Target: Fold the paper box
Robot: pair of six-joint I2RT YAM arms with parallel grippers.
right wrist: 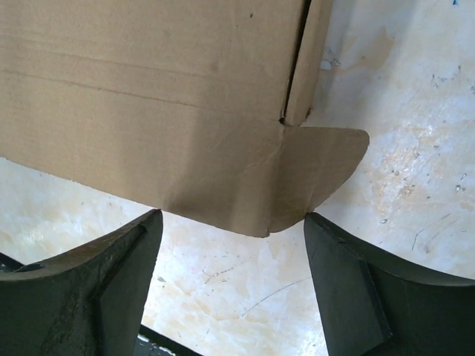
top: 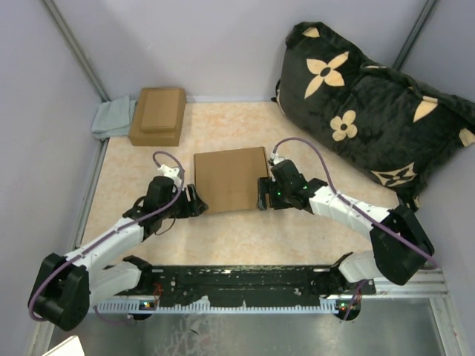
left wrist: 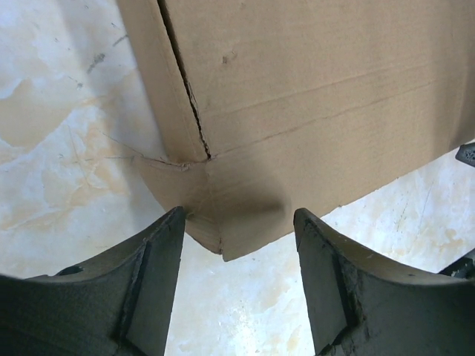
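Fold the paper box, at the corner-tab stage. The shallow tan-brown cardboard paper box point(top: 230, 180) lies flat on the marbled beige table point(top: 223, 241), and every other item is placed relative to it. The left gripper point(top: 194, 202) stands at the box's near left corner and the right gripper point(top: 261, 194) at its near right corner. In the left wrist view the dark fingers point(left wrist: 159, 259) are spread wide with the creased corner between them, apparently unclamped. In the right wrist view the jaws are even wider, and a rounded cardboard tab point(right wrist: 326, 163) sticks out beside a slit at that corner, not yet tucked. Neither gripper has hold of anything. Beyond the box's far left corner rests a smaller brown cardboard box with a stepped lid point(top: 157, 115), with a grey-green cloth point(top: 113, 119) beside it. Beyond the far right corner lies a black pillow with tan flowers point(top: 371, 104). Judged from this, the panels are largely down and the corner tabs are the step in hand. The next move calls for closing on or pressing each tab inward while the opposite corner is steadied against sliding.
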